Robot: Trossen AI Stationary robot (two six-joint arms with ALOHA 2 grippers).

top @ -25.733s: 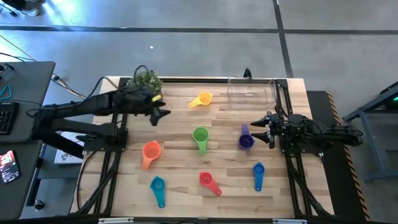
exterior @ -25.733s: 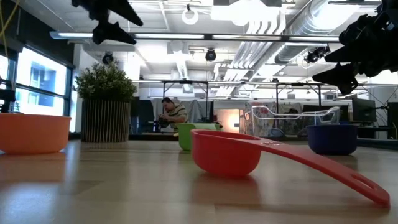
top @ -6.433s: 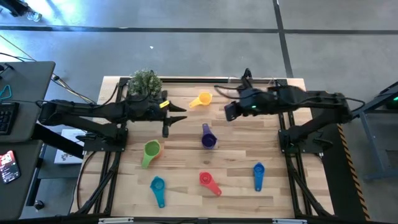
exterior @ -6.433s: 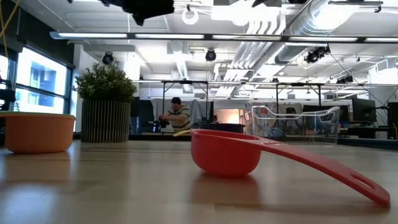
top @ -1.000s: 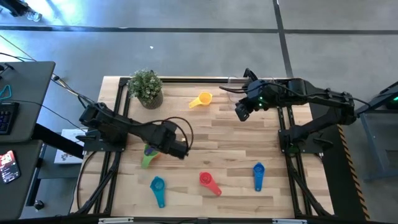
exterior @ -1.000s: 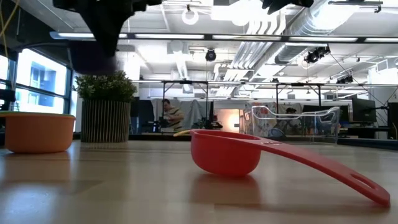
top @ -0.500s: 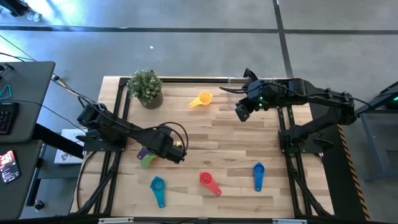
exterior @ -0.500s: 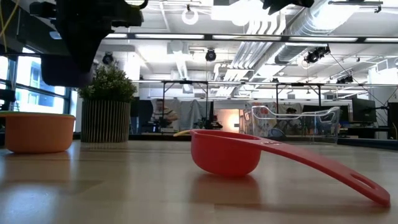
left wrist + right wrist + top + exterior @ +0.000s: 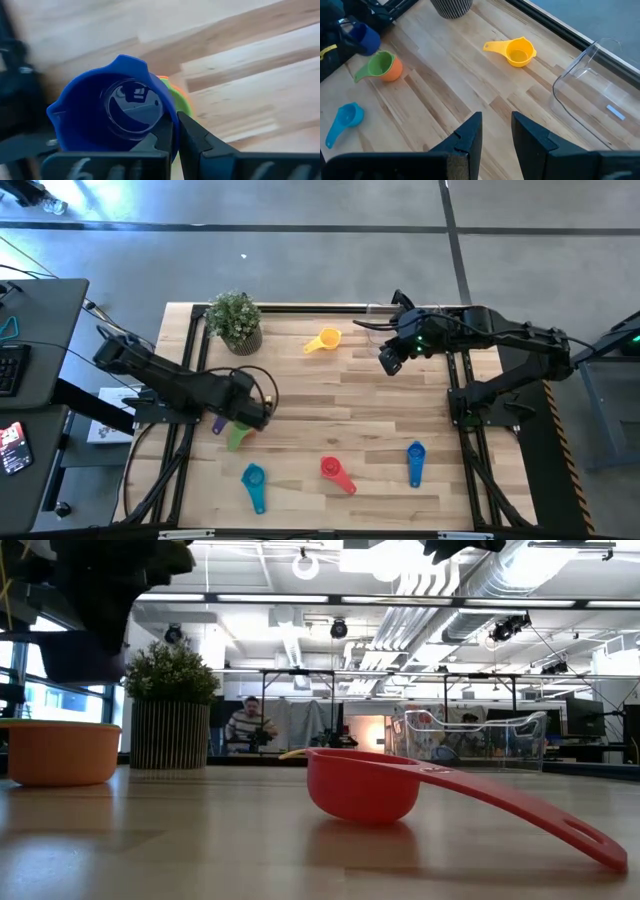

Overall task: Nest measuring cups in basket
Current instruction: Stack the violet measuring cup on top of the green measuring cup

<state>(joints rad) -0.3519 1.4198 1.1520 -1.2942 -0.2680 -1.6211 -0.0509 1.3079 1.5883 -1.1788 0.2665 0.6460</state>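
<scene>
My left gripper (image 9: 243, 412) is shut on the purple cup (image 9: 117, 112), which hangs just above the green cup (image 9: 380, 64). The green cup sits nested in the orange cup (image 9: 394, 71) at the table's left. My right gripper (image 9: 388, 361) hovers open and empty in front of the clear basket (image 9: 590, 95) at the far right. Lying loose on the wood are the yellow cup (image 9: 325, 340), light blue cup (image 9: 254, 479), red cup (image 9: 335, 471) and blue cup (image 9: 416, 461). My left gripper pinches the purple cup's side wall at the rim (image 9: 171, 125), one finger inside the bowl and one outside. The fingers come steeply from above. The cup is lifted clear with its opening up, and its handle (image 9: 219, 423) sticks out toward the table's left edge.
A potted plant (image 9: 236, 321) stands at the far left corner. Black frame rails (image 9: 190, 380) run along both side edges. Bare wood lies open in the table's middle, between the yellow cup and the red cup.
My left gripper has carried the purple cup toward the table's left edge and slightly down, ending over the nested green and orange cups. The wrist has turned. The cup stays lifted clear in the hold.
</scene>
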